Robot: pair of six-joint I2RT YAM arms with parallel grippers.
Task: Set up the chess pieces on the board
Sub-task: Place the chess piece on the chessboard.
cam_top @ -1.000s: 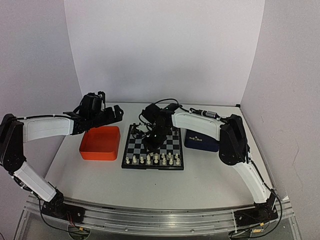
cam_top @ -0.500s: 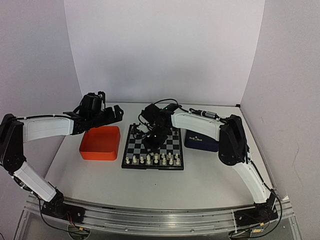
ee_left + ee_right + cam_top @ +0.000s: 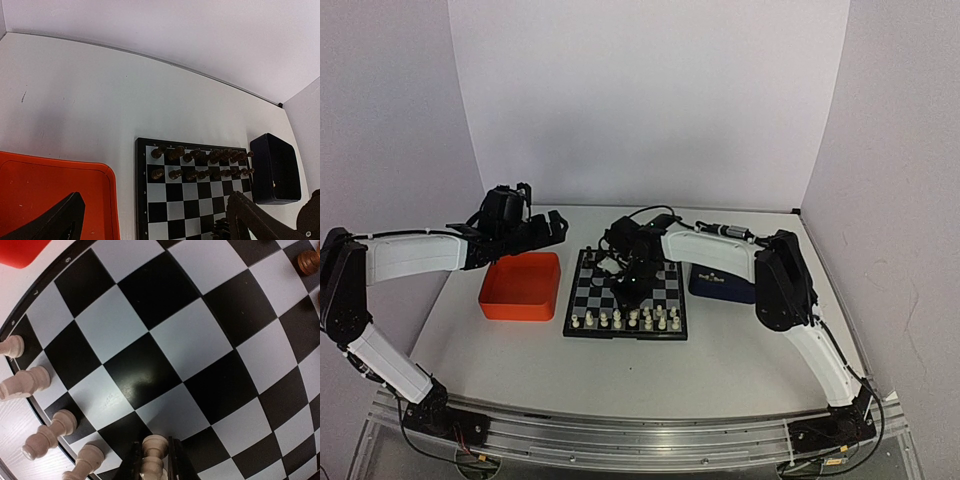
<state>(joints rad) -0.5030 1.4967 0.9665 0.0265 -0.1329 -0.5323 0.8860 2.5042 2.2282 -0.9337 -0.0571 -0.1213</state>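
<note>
The board [image 3: 672, 292] lies in the middle of the table [image 3: 620, 375], its black rim square to the near edge. The cream-white chess pieces [image 3: 625, 319] stand in two rows along the board's near rim. The black pieces [image 3: 200, 165] fill the two far rows. Between the two sets runs a wide band of bare squares.

The right gripper [image 3: 153, 452] hangs low over that band, toward the near rows. Its fingers [image 3: 175, 460] are clamped on a cream piece [image 3: 155, 442], held upright, one finger on each side. The base of the piece is hidden, so I cannot tell whether it stands on its square or hangs just above it. Four other cream pieces line the rim to the gripper's left, well apart from the fingers.

The left gripper [image 3: 553, 228] hovers over the far edge of the orange tray [image 3: 520, 287], its fingers spread wide with nothing between them. A narrow strip of table separates the tray from the board's left rim. The dark blue tray [image 3: 722, 282] sits just beside the right rim, under the right arm. A broad stretch of table lies between the board and the arm bases.
</note>
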